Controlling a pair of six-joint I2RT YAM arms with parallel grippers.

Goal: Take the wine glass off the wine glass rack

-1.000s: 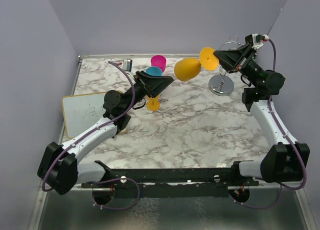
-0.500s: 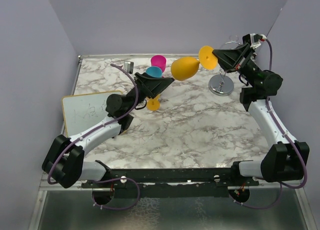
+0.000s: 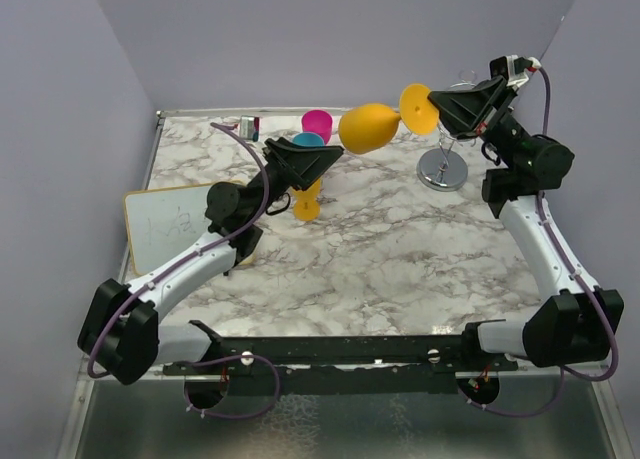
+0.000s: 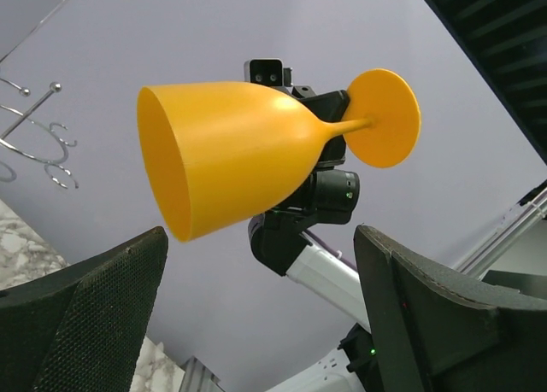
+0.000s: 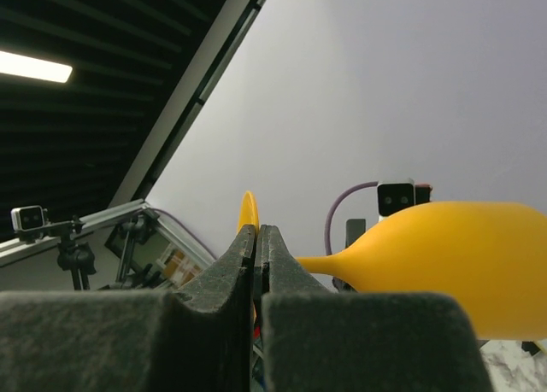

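While the wine glass [image 3: 368, 127] hangs in the air at the upper middle of the overhead view, lying on its side with the bowl to the left and the round foot to the right, the right gripper [image 3: 437, 112] has it by that foot. In the right wrist view its two fingers are pressed almost together, with only the thin orange edge of the foot between them.

The glass is apart from the rack [image 3: 442, 168], which stands on the bench [image 3: 400, 249] at the upper right. In the left wrist view the rack's wire loops sit in the upper left corner, with nothing hanging on the few that show.

The left gripper [image 3: 330, 157] is spread wide and holds nothing. It tilts up toward the bowl from the lower left, and its own camera frames the open mouth of the bowl above and between its fingers.

The lifting-off step looks done, and the step in hand seems to be carrying the glass away, perhaps to pass it across. A hand-over would call for the left gripper to rise and close on the bowl or stem before the right one lets go. Otherwise the right arm must turn the glass foot-down and lower it onto bare bench. Either way the pinch on a thin rim calls for slow motion.
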